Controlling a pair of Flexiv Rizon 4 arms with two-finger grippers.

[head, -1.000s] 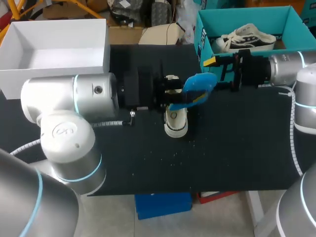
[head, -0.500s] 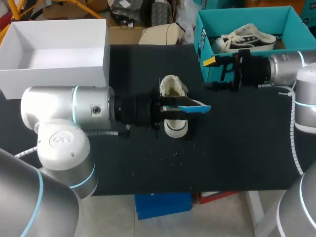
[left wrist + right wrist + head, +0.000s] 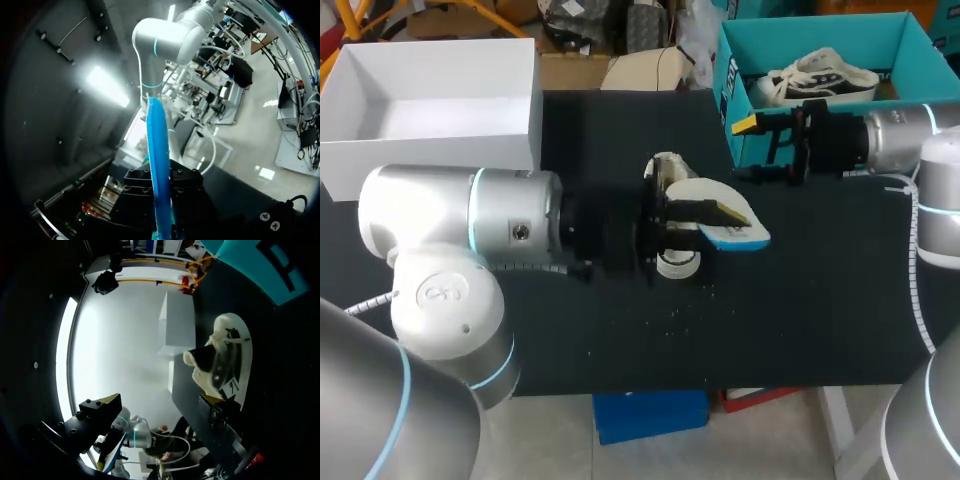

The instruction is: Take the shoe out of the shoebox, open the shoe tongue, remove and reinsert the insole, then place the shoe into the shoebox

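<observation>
My left gripper (image 3: 720,213) is shut on the insole (image 3: 745,236), which lies flat with its white face up and blue underside, sticking out to the right over the cream shoe (image 3: 677,263). The shoe stands on the black table (image 3: 800,300), mostly hidden under the gripper. In the left wrist view the insole (image 3: 156,150) shows edge-on as a blue strip rising from between the jaws. My right gripper (image 3: 748,150) hangs open and empty against the front of the teal shoebox (image 3: 725,60). From the right wrist view the shoe (image 3: 200,375) lies ahead.
A second, laced sneaker (image 3: 820,75) lies inside the teal shoebox at the back right. A white open box (image 3: 430,150) stands at the back left. The table's front half carries only small crumbs (image 3: 670,315).
My left gripper has rolled the insole over: a second ago its blue side faced up, then it stood edge-on, now its white side is up and lower. The right arm kept still.
</observation>
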